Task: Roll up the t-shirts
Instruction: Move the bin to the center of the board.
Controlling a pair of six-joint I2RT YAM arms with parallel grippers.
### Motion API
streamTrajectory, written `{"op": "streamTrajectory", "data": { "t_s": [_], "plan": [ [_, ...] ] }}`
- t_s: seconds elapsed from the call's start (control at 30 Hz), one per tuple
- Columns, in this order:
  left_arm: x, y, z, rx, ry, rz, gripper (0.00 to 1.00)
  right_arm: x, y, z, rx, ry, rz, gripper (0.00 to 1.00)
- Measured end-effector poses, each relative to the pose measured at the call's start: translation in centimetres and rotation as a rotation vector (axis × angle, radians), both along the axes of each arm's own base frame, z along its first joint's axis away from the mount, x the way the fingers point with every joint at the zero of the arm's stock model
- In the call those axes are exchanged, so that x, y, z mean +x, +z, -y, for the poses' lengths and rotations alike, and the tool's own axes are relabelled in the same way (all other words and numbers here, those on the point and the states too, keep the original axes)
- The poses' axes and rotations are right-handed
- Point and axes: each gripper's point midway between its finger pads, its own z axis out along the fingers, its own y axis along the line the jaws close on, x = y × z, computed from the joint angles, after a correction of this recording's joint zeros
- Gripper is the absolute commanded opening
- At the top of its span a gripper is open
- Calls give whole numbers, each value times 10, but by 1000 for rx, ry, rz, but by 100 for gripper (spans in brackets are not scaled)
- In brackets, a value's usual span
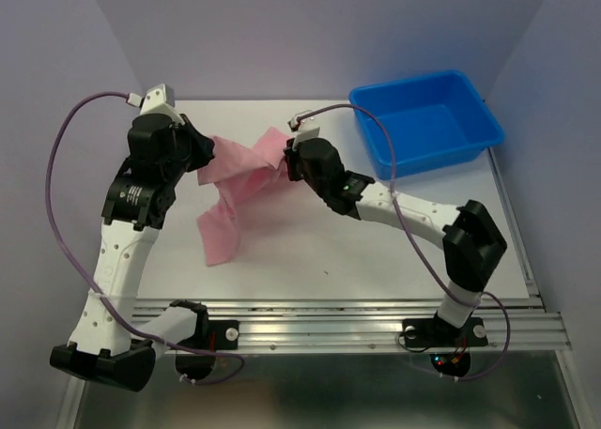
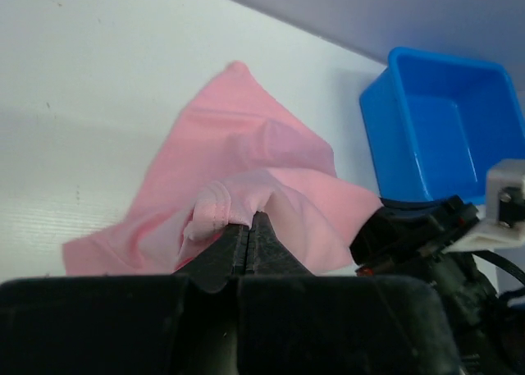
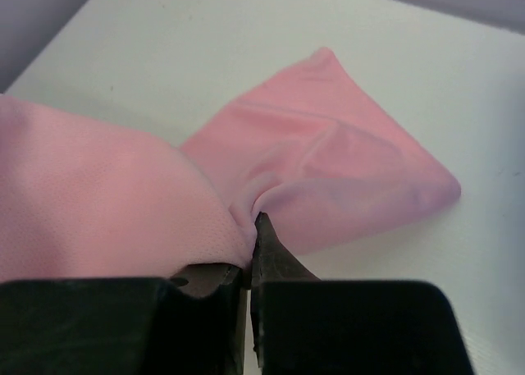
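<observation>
In the left wrist view the left jaws were pressed together on a puckered fold of the thin light pink t-shirt [image 2: 246, 145], a hemmed edge bunched just above their tips; in the right wrist view the right jaws were likewise pinched shut on a gathered crease of the same cloth, which bulged to the left of them and spread out flat behind towards the upper right of the frame.

From above, the t-shirt [image 1: 235, 180] sat left of centre, slung between the two pairs of jaws; one flap trailed down to the lower left onto the white bench [image 1: 329, 251] and a corner pointed up towards the middle of the frame; it was crumpled and not laid out; no roll had been started.

The blue rectangular plastic bin [image 1: 427, 119] stood apart at the upper right, nothing visible in it.

By my reading, the step in hand was taking hold of the garment to spread it; the next move called for drawing the two grips apart to pull the cloth taut, then lowering it flat on the bench, without letting the thin fabric slip.
</observation>
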Motion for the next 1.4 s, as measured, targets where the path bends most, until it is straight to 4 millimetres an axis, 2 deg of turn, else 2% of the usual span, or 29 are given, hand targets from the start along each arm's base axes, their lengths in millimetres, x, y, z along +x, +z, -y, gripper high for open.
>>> {"op": "streamTrajectory", "data": {
  "t_s": [0.07,0.2,0.33,0.37,0.5,0.63,0.73,0.9,1.03,1.1,1.17,1.23,1.3,1.33,1.37,1.4],
  "plan": [
    [1,15,-2,-2,12,32,0,-7,33,10,43,-6,40,1],
    [3,57,-8,-14,46,131,0,-23,93,27,125,2,105,1],
    [-2,95,-21,-10,103,220,0,-46,141,44,188,42,149,1],
    [-3,101,-23,-9,113,235,0,-51,148,46,195,57,151,1],
    [-10,126,-33,5,151,293,0,-77,159,44,181,177,114,1],
    [-18,142,-41,26,180,317,0,-106,148,44,144,294,29,1],
    [-24,144,-41,37,168,310,0,-131,151,49,155,366,-23,1],
    [-22,134,-34,37,135,281,0,-160,172,65,236,406,-35,1],
    [-2,108,-27,44,123,226,0,-155,160,68,231,361,-61,1],
    [13,93,-26,58,134,190,0,-138,134,65,173,298,-99,1],
    [36,74,-24,79,151,146,0,-126,111,61,116,261,-128,1],
    [55,56,-23,96,163,104,0,-106,77,57,31,220,-176,1],
    [73,34,-23,114,170,52,0,-82,53,60,-19,179,-212,3],
    [82,22,-23,122,173,23,0,-67,44,64,-34,154,-228,20],
    [91,13,-23,127,174,5,0,-55,36,67,-44,135,-239,28],
    [101,4,-22,135,176,-13,0,-35,30,73,-51,105,-250,44]
  ]
}}
